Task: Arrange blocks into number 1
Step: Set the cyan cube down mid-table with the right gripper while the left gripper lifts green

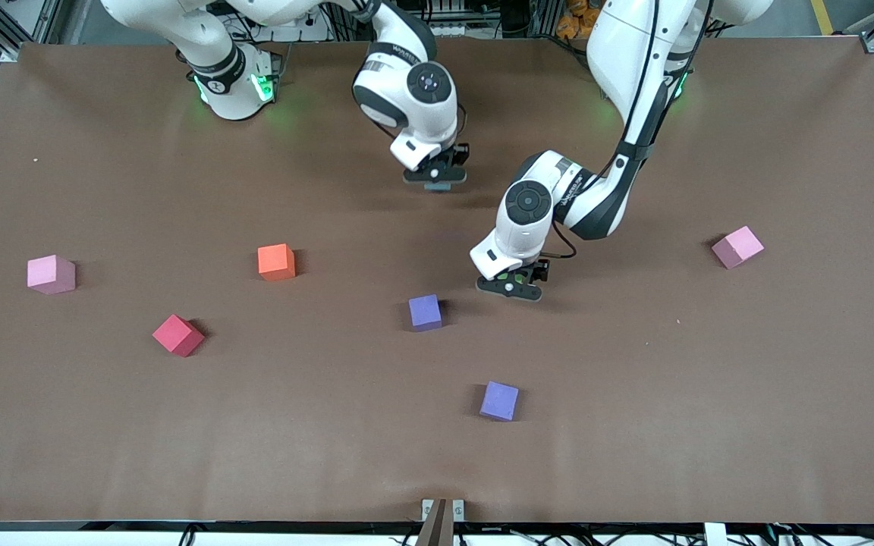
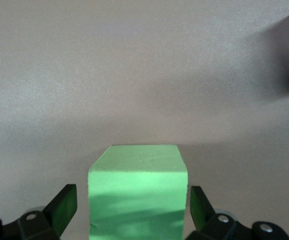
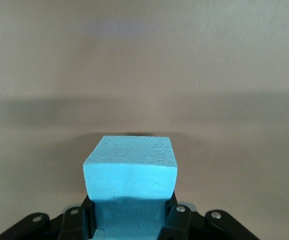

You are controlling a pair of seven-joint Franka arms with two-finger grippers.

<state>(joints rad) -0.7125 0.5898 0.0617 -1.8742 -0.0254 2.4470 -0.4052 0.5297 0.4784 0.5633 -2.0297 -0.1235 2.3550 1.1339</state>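
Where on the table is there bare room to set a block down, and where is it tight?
Bare: the brown table between the lower purple block and the lone pink block, toward the left arm's end. Tight: by the upper purple block, where the left gripper straddles the green block.

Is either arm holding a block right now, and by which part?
The right gripper clamps the light blue block by two opposite sides. The left gripper straddles the green block, jaws open and clear of its sides.
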